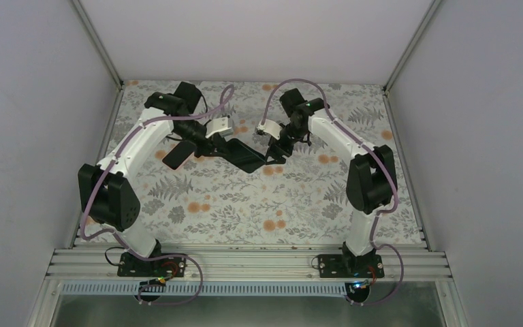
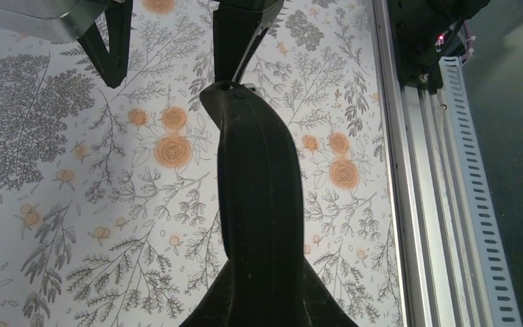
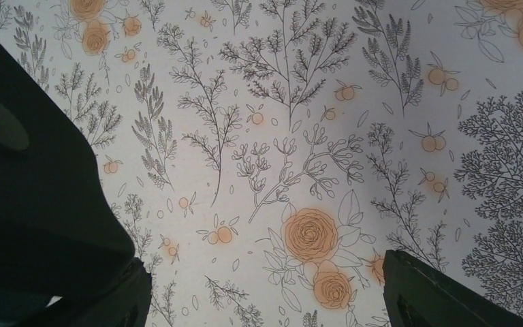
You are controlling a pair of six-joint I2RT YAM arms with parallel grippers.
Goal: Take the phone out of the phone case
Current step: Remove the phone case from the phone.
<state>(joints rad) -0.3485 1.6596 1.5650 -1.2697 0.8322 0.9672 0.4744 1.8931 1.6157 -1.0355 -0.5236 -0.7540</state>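
Case (image 2: 259,218), black, is gripped at one end by the left pincer (image 1: 208,144) above mid-bench (image 1: 245,204); right pincer (image 1: 277,148) gapes beside its other end.

A floral-patterned bench (image 1: 245,204) sits enclosed by plain white walls (image 1: 34,102); an aluminium rail (image 1: 245,262) runs along the bench's near edge.

Both white jointed arms are being reached toward the table's far edge, the black left gripper (image 1: 208,144) being clamped shut and the black right gripper (image 1: 277,151) being spread apart.
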